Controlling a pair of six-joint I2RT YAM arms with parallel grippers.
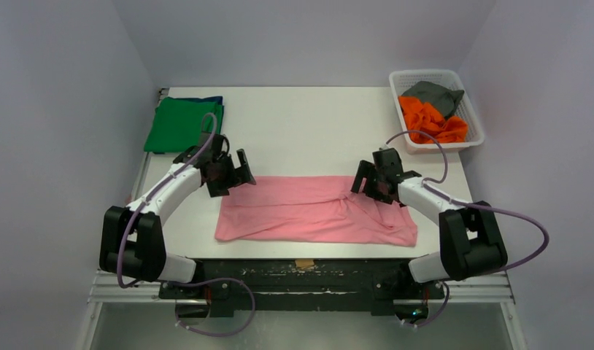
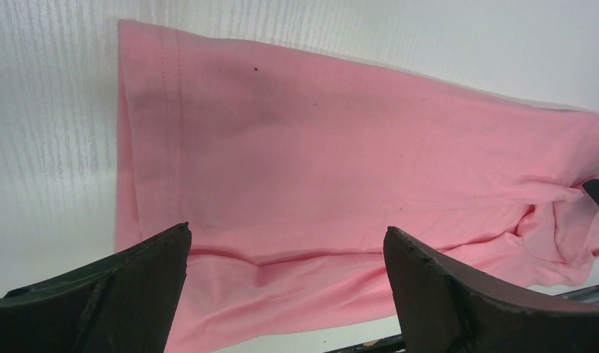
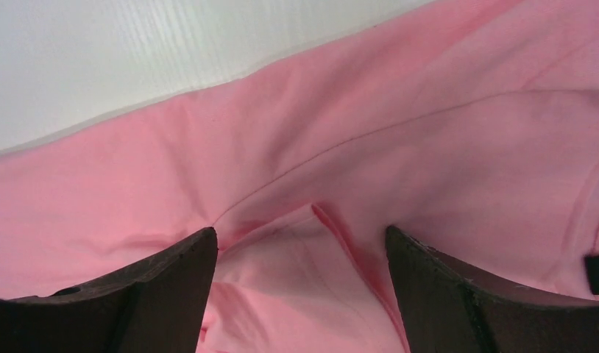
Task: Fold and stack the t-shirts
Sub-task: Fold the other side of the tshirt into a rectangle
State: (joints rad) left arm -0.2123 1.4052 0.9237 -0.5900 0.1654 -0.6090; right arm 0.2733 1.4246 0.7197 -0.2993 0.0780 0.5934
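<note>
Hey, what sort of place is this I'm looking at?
Probably a robot lab booth: bare walls box in a white table, a left arm and a right arm are bolted at its near edge, and a pink shirt lies spread between them.

Left claw [image 2: 285,243], right claw [image 3: 300,243] — both spread wide (nothing held), angled inward.

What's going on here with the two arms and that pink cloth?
Two robot arms are partway through folding t-shirts. The pink shirt lies on the table as a long strip near the front edge. The left gripper is open over its left end and the right gripper is open over its rumpled right part; neither holds cloth. A folded green shirt lies on a dark blue shirt at far left. An orange shirt and a grey shirt sit in the basket.
</note>
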